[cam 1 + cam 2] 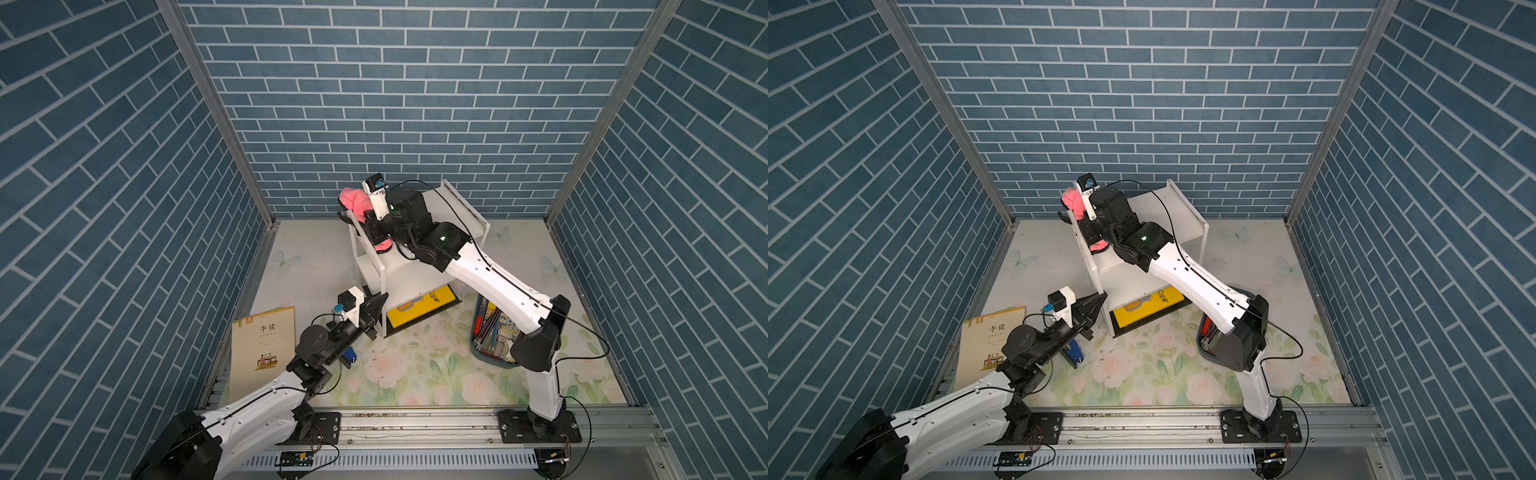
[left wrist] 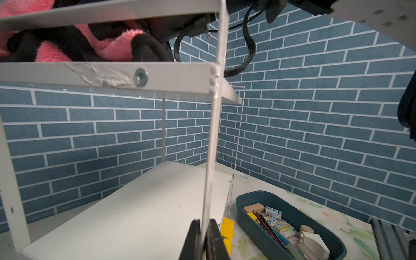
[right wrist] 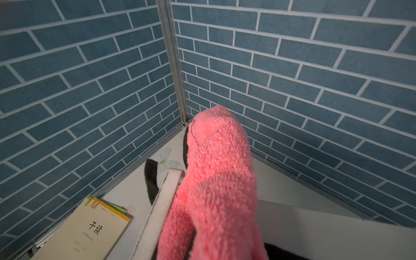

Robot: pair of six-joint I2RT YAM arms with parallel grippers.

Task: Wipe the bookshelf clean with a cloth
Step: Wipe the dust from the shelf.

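At lower centre, the left jaws were clenched on a slim front post of the bookshelf (image 1: 405, 278), steadying it. Just above, the right jaws grasped the cloth (image 1: 352, 200) at the top board's left edge. The wipe probably needed flat, even pressure into the corners.

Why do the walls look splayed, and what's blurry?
In both top views, a wide lens splays the walls; left wrist view: the left tool, clamped on the bookshelf, looks dark and soft; right wrist view: the cloth crowds the foreground.
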